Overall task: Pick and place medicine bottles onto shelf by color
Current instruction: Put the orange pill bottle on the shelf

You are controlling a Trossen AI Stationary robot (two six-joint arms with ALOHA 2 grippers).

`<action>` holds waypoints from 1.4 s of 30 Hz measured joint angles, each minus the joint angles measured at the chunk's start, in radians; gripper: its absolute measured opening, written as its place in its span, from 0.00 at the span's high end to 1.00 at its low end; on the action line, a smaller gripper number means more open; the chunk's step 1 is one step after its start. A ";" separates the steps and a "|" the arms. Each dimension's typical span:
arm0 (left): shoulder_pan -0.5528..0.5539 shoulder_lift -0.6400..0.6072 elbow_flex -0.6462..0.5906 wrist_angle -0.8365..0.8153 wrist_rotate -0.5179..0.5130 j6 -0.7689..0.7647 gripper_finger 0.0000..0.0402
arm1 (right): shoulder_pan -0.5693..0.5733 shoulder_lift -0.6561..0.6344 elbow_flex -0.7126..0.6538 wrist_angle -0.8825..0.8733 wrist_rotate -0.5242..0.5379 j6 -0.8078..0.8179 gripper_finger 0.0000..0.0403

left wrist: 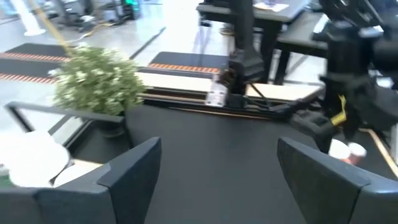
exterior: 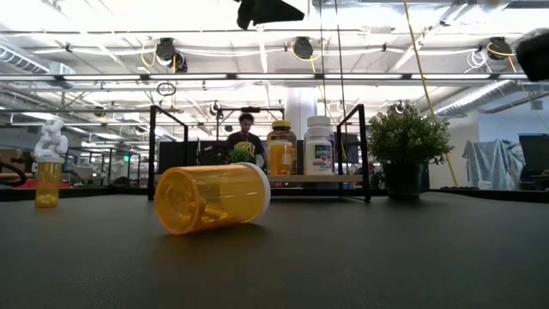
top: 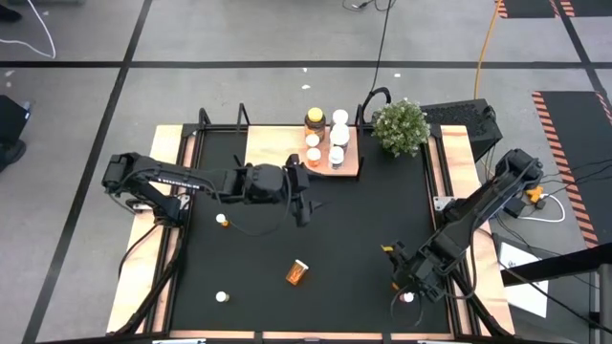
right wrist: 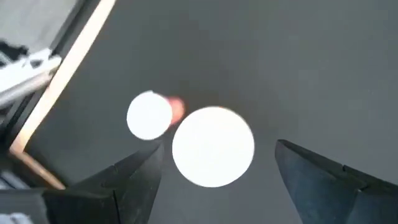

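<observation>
The shelf (top: 273, 145), a light-wood board at the mat's far edge, carries several medicine bottles (top: 326, 140), white and amber. My left gripper (top: 304, 198) hovers open and empty just in front of it (left wrist: 217, 149). An orange bottle (top: 297, 273) lies on its side mid-mat (exterior: 213, 197). Two small bottles stand upright on the left (top: 222, 220) (top: 222, 297). Near the right front corner my right gripper (right wrist: 217, 168) points down, open. Its fingers stand on either side of a white-capped bottle (right wrist: 212, 146) without touching. A smaller orange bottle (right wrist: 149, 115) stands beside that one.
A green potted plant (top: 400, 126) stands right of the shelf. The black mat (top: 363, 220) has wooden borders at left and right (top: 459, 153). Black posts (exterior: 361, 150) rise at the shelf's corners. A person (exterior: 246, 137) sits in the room beyond.
</observation>
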 joint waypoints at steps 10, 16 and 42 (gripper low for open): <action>-0.011 0.000 0.000 -0.009 -0.064 0.001 0.25 | -0.002 0.000 -0.061 0.091 0.104 0.003 0.28; 0.000 -0.040 0.001 -0.078 -0.063 0.111 0.25 | -0.051 0.000 -0.062 0.140 0.131 0.127 0.48; 0.202 -0.149 0.000 -0.673 0.278 0.243 0.25 | -0.612 0.238 0.444 0.192 0.271 0.251 0.64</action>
